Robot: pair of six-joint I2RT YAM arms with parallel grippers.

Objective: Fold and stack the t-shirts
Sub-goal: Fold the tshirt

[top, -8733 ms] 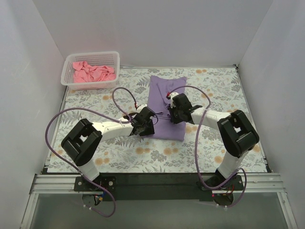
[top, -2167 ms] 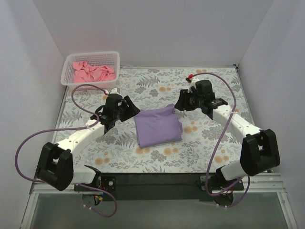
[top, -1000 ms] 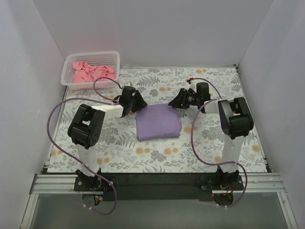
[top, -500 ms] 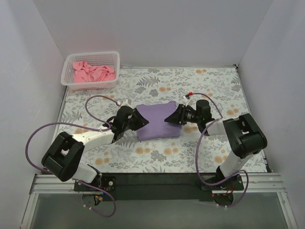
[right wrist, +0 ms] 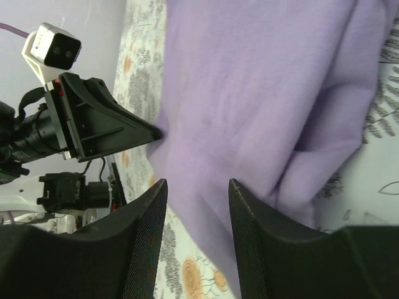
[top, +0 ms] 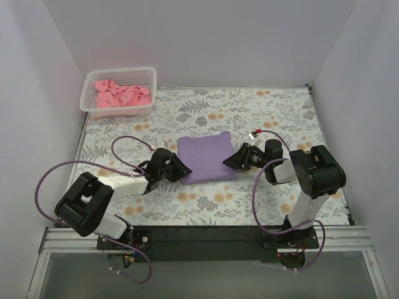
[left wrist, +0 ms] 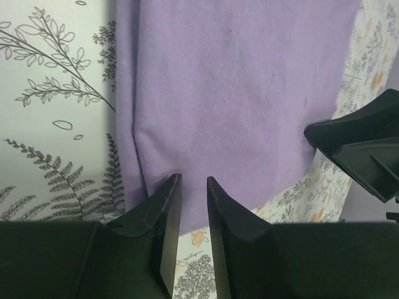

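The lavender t-shirt [top: 206, 159] lies folded into a flat, roughly square pad on the middle of the counter, over the floral tablecloth [top: 280, 112]. At its near-left corner sits the left gripper [top: 176, 169], jaws parted by only a narrow slit, with cloth showing through the gap. At its near-right corner sits the right gripper [top: 230, 162], jaws set wider apart, with nothing pinched between them. Well apart from the shirt, far-left of it, the salmon-pink t-shirt [top: 121, 94] is crumpled inside the white mesh basket [top: 118, 71].
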